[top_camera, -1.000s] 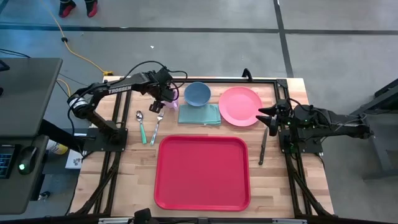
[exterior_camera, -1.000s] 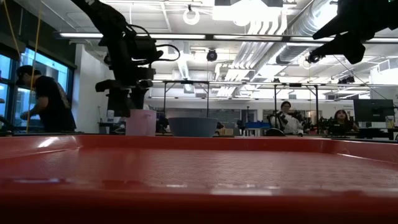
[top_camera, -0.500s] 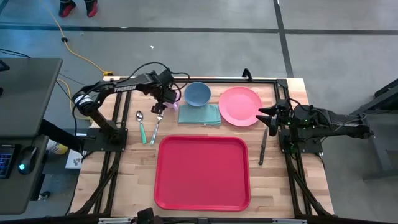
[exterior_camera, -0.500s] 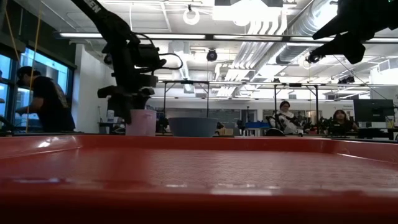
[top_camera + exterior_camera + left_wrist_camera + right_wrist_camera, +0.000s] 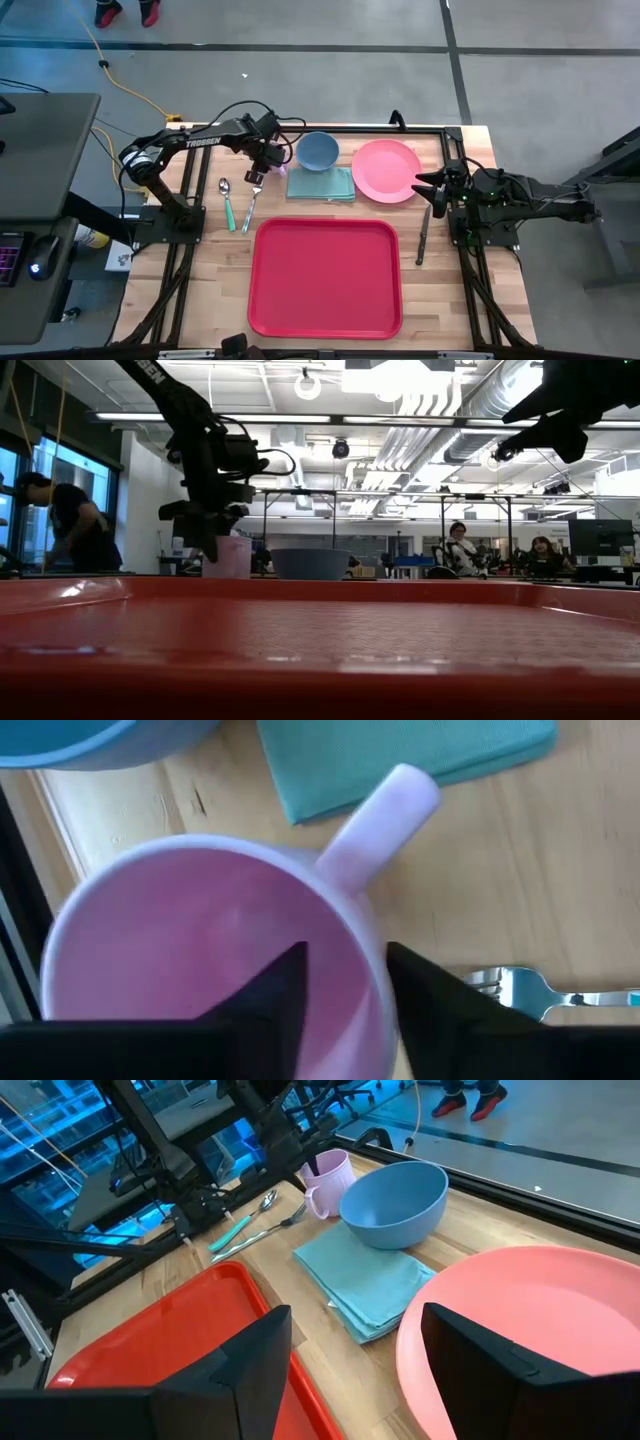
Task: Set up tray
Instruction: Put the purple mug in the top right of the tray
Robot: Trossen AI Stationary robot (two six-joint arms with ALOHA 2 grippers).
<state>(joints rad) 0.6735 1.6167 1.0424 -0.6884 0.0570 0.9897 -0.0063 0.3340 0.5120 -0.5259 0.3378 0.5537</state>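
The left jaws [image 5: 345,985] straddle the rim of a pink mug [image 5: 200,935], narrowly parted, one finger inside, one outside. The empty red tray [image 5: 325,277] lies nearby on the tabletop. Likely next: pinch, lift, carry across. The right jaws [image 5: 355,1370] wait half open, empty.

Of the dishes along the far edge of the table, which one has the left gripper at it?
The pink mug. The left gripper straddles its rim, one finger inside, while the blue bowl and pink plate sit untouched.

- Tray [image 5: 325,277]: red, plain.
- Plate [image 5: 386,171]: pink.
- Bowl [image 5: 317,150]: blue.
- Cloth [image 5: 321,183]: teal.
- Mug [image 5: 215,945]: pale pink-lilac.
- Bench [image 5: 220,265]: light wood grain.
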